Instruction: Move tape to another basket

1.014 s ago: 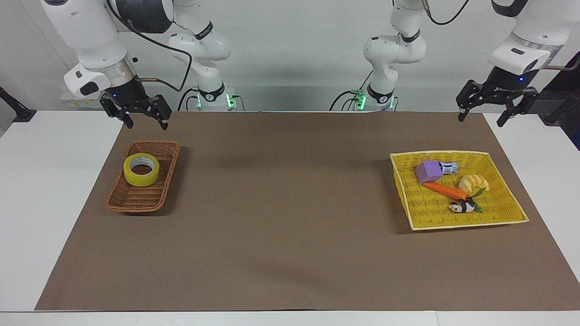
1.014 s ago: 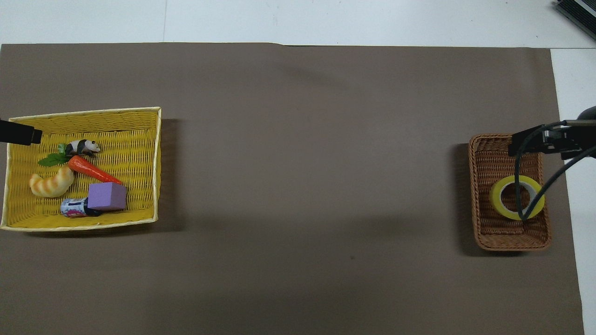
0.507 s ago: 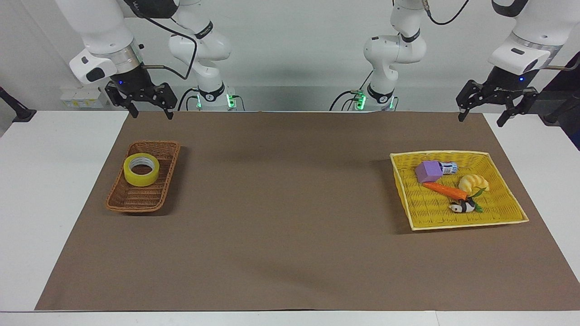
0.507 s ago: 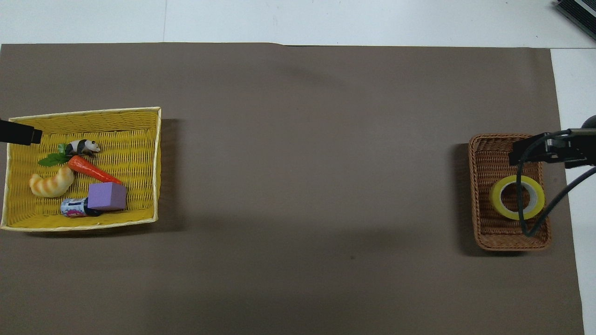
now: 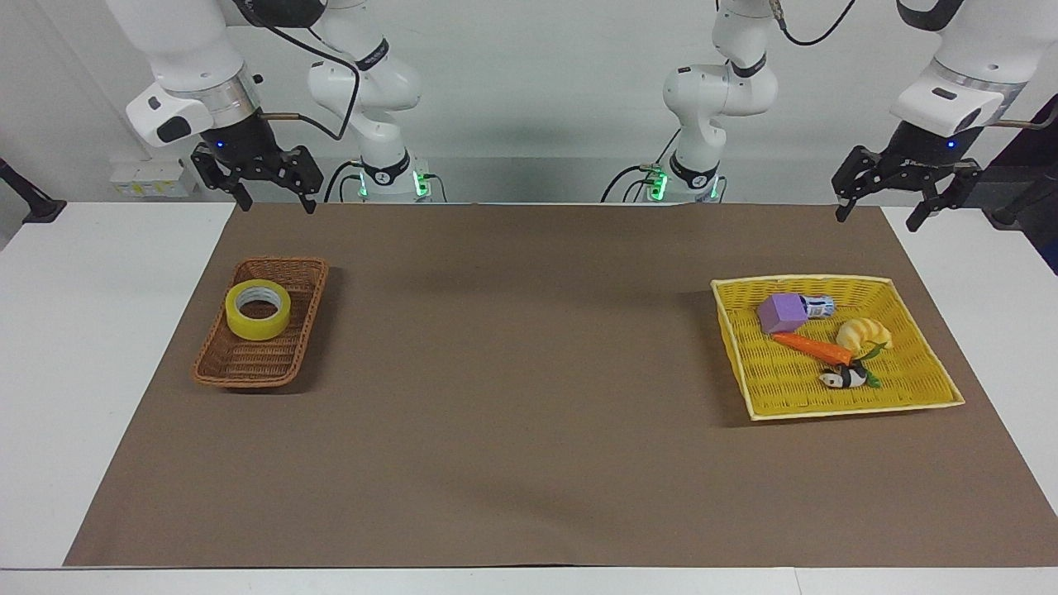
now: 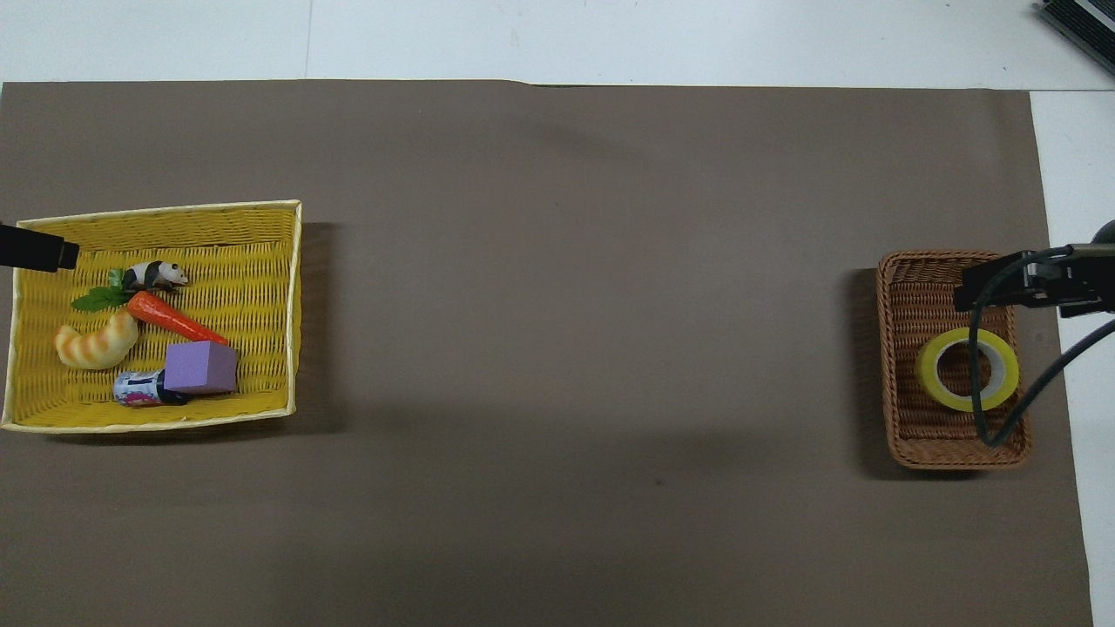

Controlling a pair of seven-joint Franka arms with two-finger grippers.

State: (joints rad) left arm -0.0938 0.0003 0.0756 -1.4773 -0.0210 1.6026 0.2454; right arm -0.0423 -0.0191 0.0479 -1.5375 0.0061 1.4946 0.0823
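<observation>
The tape [image 5: 258,309] lies flat in the brown wicker basket [image 5: 291,273] at my right arm's end of the bench [image 5: 99,330], in the part of the basket that is nearer to me. Nothing touches it. My right hand [image 5: 269,199] is open and holds nothing; it hangs in the air high above the basket. My left hand [image 5: 878,213] is open too and holds nothing; it waits in the air over the mat's corner at the left arm's end. Below it on the mat stands the yellow tray [image 5: 917,395], and in it are a purple block [image 5: 781,312], a small bottle [image 5: 820,307], a carrot [image 5: 814,346], a bread piece [image 5: 863,335] and a little panda figure [image 5: 843,378].
</observation>
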